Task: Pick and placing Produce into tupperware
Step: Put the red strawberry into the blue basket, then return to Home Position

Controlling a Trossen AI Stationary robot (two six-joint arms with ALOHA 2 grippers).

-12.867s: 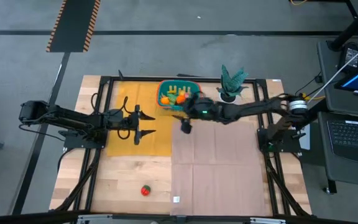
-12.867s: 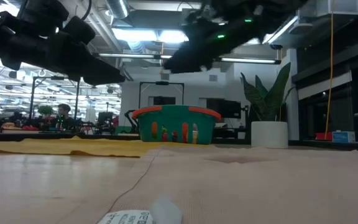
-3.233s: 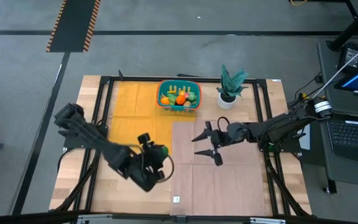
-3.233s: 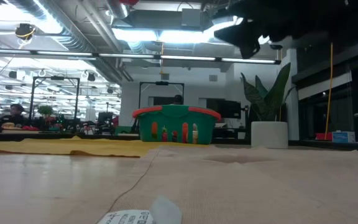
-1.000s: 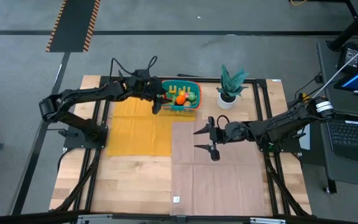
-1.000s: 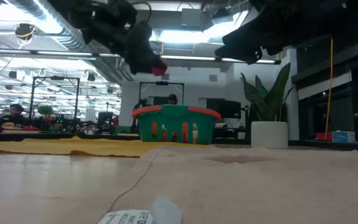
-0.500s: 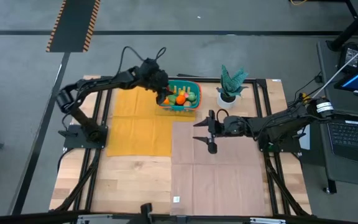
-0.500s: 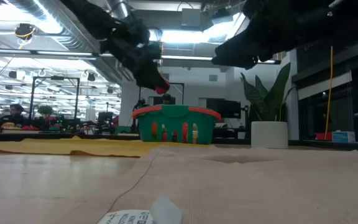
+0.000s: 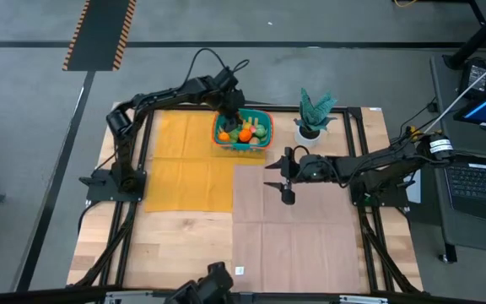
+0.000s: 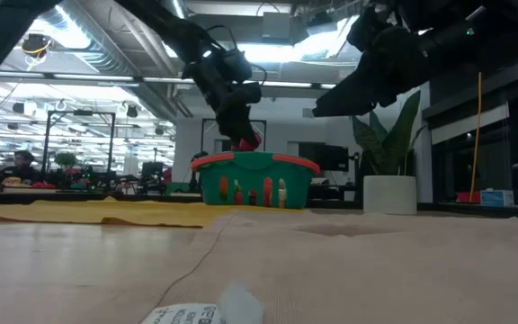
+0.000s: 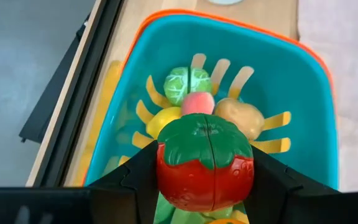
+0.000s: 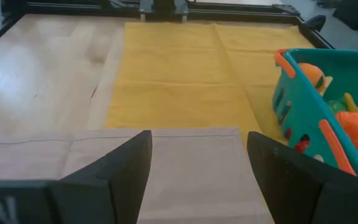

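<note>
Red toy tomato (image 11: 205,162) clamped between left gripper (image 11: 204,177) fingers, held above teal tupperware (image 9: 258,116) at table's far edge; other produce (image 11: 189,84) lies inside. Right gripper (image 9: 286,178) waits over brown mat (image 9: 298,236), fingers apart.

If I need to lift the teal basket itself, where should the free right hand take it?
Probably by the orange-red rim of the basket on its near long side, coming from the right hand, which hangs open over the brown mat. The rim is a firm lip; the slotted walls slope. The left hand holds a tomato over the opening, blocking a top approach.
</note>
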